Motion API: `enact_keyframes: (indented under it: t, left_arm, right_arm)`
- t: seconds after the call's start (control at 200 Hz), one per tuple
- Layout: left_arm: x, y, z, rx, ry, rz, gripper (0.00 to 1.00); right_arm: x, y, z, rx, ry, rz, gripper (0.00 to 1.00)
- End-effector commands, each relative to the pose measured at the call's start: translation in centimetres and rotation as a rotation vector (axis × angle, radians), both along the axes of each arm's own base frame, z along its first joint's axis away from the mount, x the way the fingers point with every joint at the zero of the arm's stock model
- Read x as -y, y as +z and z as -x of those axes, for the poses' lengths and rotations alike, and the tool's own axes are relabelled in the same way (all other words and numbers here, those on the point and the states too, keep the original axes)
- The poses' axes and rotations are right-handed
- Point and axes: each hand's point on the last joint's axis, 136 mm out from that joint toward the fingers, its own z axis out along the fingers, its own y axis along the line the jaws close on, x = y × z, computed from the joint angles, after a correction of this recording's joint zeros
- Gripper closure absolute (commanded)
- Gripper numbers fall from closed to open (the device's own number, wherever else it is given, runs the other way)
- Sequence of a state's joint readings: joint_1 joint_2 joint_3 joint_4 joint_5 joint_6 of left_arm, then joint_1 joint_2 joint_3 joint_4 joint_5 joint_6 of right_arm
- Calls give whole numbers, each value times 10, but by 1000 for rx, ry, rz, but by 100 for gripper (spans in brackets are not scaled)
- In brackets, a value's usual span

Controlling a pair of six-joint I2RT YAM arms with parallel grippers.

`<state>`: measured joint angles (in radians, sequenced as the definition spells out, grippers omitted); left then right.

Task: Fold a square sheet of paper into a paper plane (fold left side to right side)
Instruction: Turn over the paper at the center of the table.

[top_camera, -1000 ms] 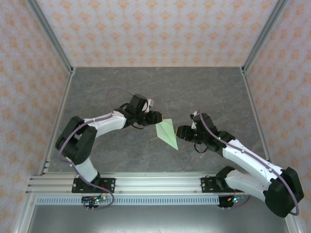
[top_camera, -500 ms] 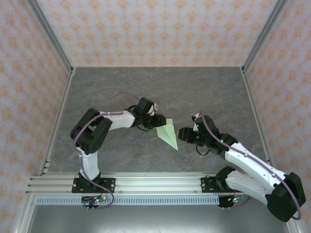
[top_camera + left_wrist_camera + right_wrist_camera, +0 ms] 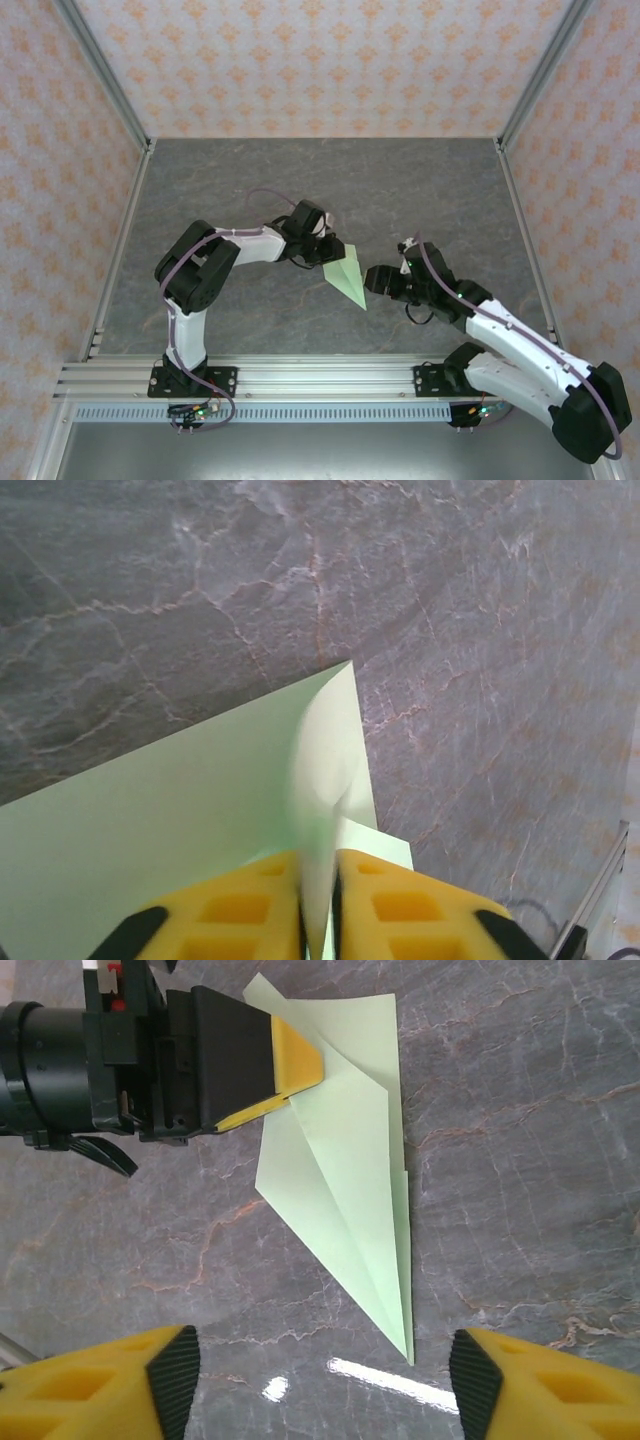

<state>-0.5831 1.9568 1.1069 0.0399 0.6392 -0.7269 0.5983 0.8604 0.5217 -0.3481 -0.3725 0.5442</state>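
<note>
The paper plane (image 3: 346, 273) is pale green paper folded into a narrow dart, lying on the grey table with its tip pointing towards the near right. My left gripper (image 3: 326, 251) is at its wide far end. In the left wrist view its yellow pads (image 3: 250, 905) are shut on a raised flap of the paper plane (image 3: 180, 810). The right wrist view shows the paper plane (image 3: 350, 1160) with the left gripper (image 3: 298, 1078) pinching its upper left edge. My right gripper (image 3: 320, 1370) stands open just short of the tip, with nothing between its fingers (image 3: 480, 1385).
The table top (image 3: 250, 180) is grey marble-patterned, walled by patterned panels with metal posts. A rail (image 3: 300, 380) runs along the near edge. Bare table lies behind and to both sides of the paper.
My left gripper has moved slightly right and shut on the paper's flap. My right gripper has opened wider and edged towards the tip.
</note>
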Motion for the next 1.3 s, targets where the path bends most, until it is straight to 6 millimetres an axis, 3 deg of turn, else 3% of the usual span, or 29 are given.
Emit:
enact_keyframes:
  t: [0.0,0.15,0.395,0.656,0.771,0.891,1.021,1.146,1.296]
  left_arm:
    - [6,53,-9,128,-12,52,91]
    - [-11,100,-10,209,20,95,97]
    - [-44,188,1,343,73,192,97]
    - [-46,283,23,472,46,352,97]
    - [-44,315,34,506,13,424,97]
    - [-43,332,45,520,-24,458,96]
    - [-43,337,51,511,-37,484,97]
    - [-43,335,54,502,-38,490,96]
    - [-43,329,54,489,-38,487,96]
  right_arm:
    - [-4,6,-3,5,-1,-103,17]
    - [-15,27,-13,-12,34,-389,0]
    - [-33,93,-19,96,200,-644,0]
    - [-50,148,-19,211,327,-741,0]
    - [-62,157,-20,213,365,-739,0]
    - [-73,170,-21,239,406,-753,0]
    - [-82,191,-19,284,451,-775,1]
    - [-86,208,-14,314,490,-790,14]
    - [-85,209,-12,314,493,-785,33]
